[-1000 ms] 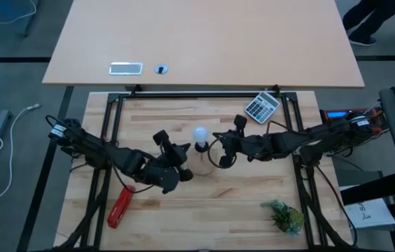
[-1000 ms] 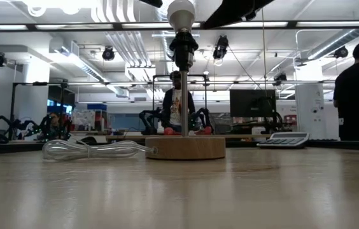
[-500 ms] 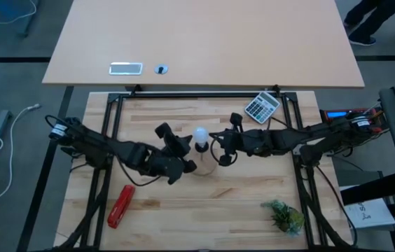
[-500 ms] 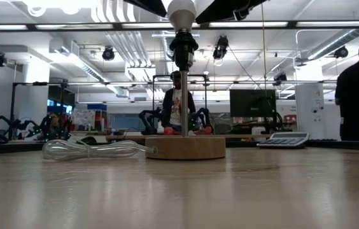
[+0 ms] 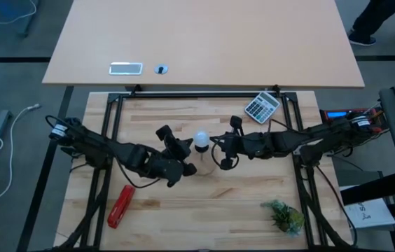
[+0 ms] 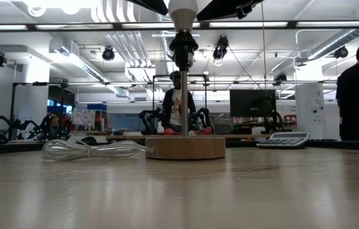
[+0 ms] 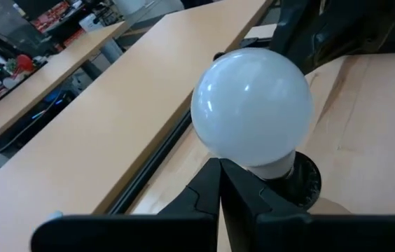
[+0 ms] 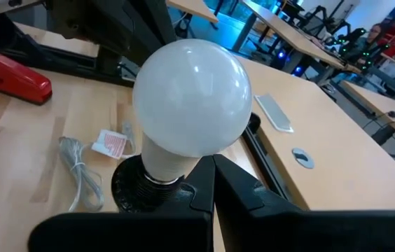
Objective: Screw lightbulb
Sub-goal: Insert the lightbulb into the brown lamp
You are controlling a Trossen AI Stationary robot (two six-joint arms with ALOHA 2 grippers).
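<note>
Both end effectors closed beside lightbulb; screw end hidden in socket.

left tool moved in beside lightbulb

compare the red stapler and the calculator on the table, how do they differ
The red stapler is solid red and long and narrow; the calculator is pale grey with rows of keys, broader and squarish. The stapler lies near the table's front edge on the left arm's side; the calculator sits at the far edge on the right arm's side. Both lie flat on the wooden table, askew to its edges, clear of both arms.
</note>
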